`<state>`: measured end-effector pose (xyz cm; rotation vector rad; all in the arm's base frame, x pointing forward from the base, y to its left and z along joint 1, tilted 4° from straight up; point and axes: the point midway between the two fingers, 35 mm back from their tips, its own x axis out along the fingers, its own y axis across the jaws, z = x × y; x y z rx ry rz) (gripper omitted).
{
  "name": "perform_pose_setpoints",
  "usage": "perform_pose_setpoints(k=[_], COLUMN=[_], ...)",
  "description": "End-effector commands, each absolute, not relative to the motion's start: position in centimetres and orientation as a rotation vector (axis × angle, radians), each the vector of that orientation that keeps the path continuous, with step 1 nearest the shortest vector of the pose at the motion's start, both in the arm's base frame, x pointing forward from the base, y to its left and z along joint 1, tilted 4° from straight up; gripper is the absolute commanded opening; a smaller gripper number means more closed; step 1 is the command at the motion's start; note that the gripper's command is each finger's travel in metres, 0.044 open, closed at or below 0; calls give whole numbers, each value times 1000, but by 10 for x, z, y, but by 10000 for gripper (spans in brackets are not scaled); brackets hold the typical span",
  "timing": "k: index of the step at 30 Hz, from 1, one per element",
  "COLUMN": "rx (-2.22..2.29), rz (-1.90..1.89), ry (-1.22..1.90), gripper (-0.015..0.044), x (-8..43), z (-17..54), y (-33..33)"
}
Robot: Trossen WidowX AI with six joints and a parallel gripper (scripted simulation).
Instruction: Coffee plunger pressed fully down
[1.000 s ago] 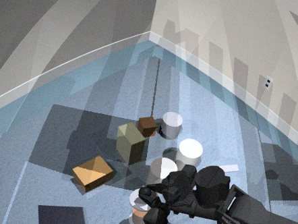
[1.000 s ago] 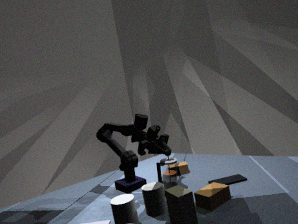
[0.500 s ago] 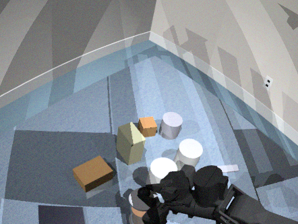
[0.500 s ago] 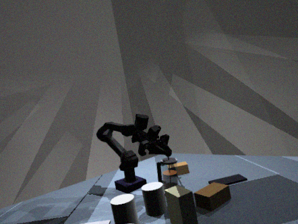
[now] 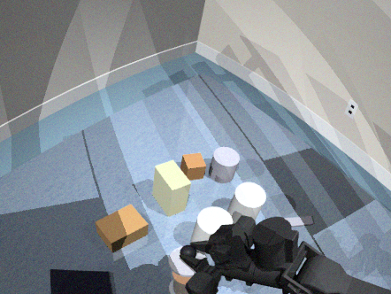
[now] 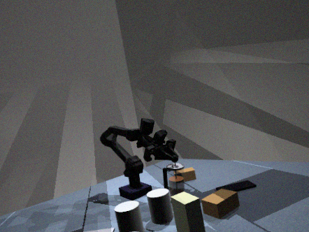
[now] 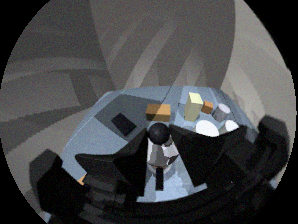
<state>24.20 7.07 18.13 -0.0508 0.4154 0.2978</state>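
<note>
End effector (image 6: 172, 158) grips plunger knob (image 7: 158, 133); rod visible exterior only.

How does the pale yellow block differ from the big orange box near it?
The pale yellow block stands upright and tall; the big orange box lies low and flat. The block is pale yellow, the box orange, brighter on one half of its top. Both are plain rectangular solids, standing apart from each other.

My top camera looks steeply down, close; my exterior one faces me from afar; my wrist view peers forward; all share the yellow block (image 5: 171, 187).
</note>
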Motion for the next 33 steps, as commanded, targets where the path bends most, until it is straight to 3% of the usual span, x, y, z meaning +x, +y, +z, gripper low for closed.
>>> perform_pose_setpoints(k=[1,5,17,33], rx=[-51,-51,-51,-44], rz=[298,298,298,295], ry=[417,417,417,439], gripper=[127,127,440,440], x=[242,242,242,214], z=[181,181,181,256], y=[71,71,71,59])
